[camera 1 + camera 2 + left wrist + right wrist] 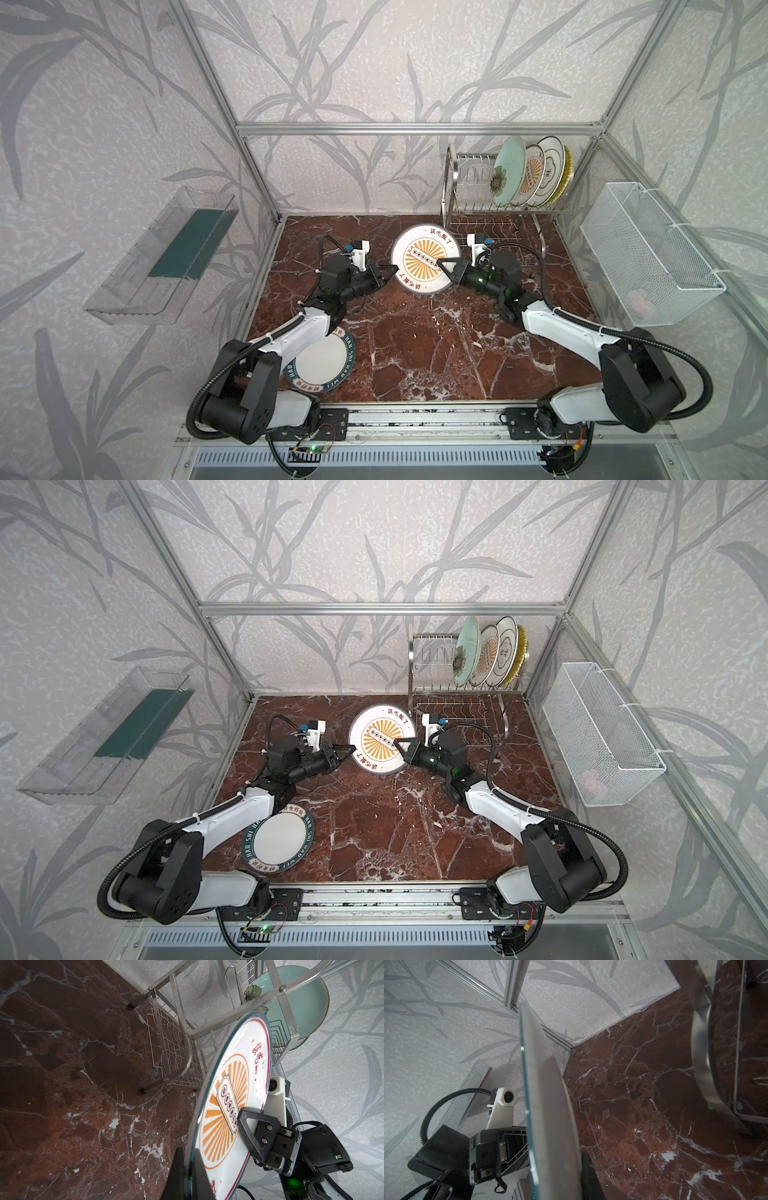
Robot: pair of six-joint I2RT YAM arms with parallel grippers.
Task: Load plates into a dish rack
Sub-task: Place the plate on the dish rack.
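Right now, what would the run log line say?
sunburst plate: upright, gripped by left hand and right hand | dish rack: four plates | teal-lettered plate: flat on table

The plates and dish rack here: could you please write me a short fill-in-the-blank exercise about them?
1. The upper tier of the dish rack holds ____ plates standing on edge.
2. The left end effector and the right end effector are both shut on the raised plate with the orange ____ pattern.
3. The plate with the lettered rim lies flat on the ____.
Missing words: four; sunburst; table.
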